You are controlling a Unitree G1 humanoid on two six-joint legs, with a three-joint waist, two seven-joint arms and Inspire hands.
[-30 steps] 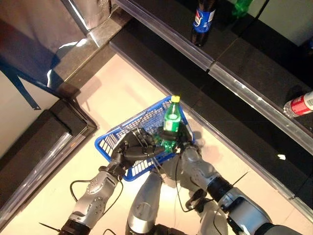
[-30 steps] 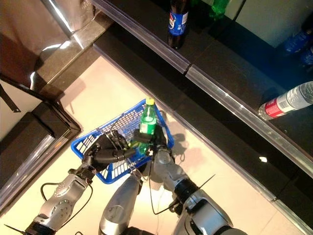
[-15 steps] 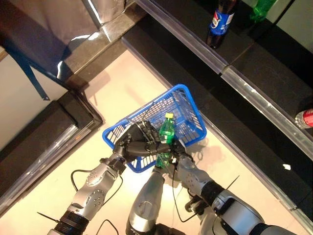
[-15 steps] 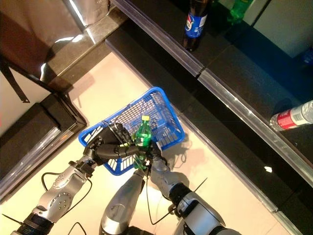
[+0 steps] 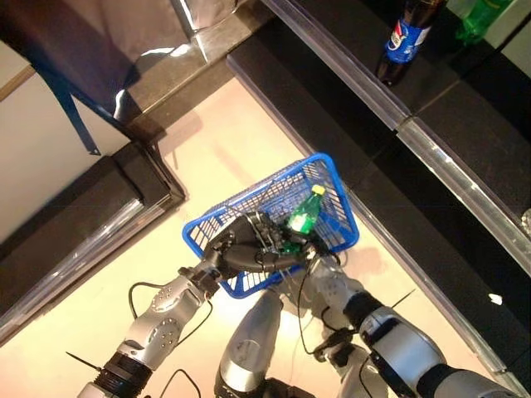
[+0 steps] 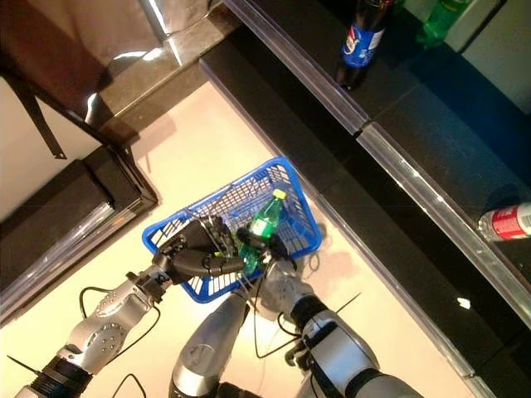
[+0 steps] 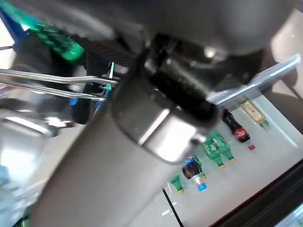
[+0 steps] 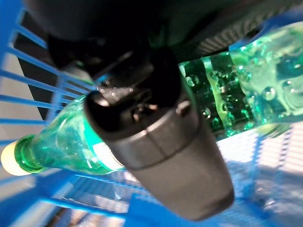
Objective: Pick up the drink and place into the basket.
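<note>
The right hand [image 8: 156,127] has its fingers wrapped round the green soda bottle [image 5: 302,219], tipped over with its yellow cap aimed into the blue wire basket [image 5: 332,178]. The left hand [image 5: 236,249] is clenched on the basket's near handle, beside the bottle's base.

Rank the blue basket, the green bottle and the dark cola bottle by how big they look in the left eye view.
1. Blue basket, clearly largest.
2. Dark cola bottle, standing on the black shelf; its top is cut off by the view's edge.
3. Green bottle, tilted in the right hand and partly hidden, so its order with the cola bottle is unsure.
</note>
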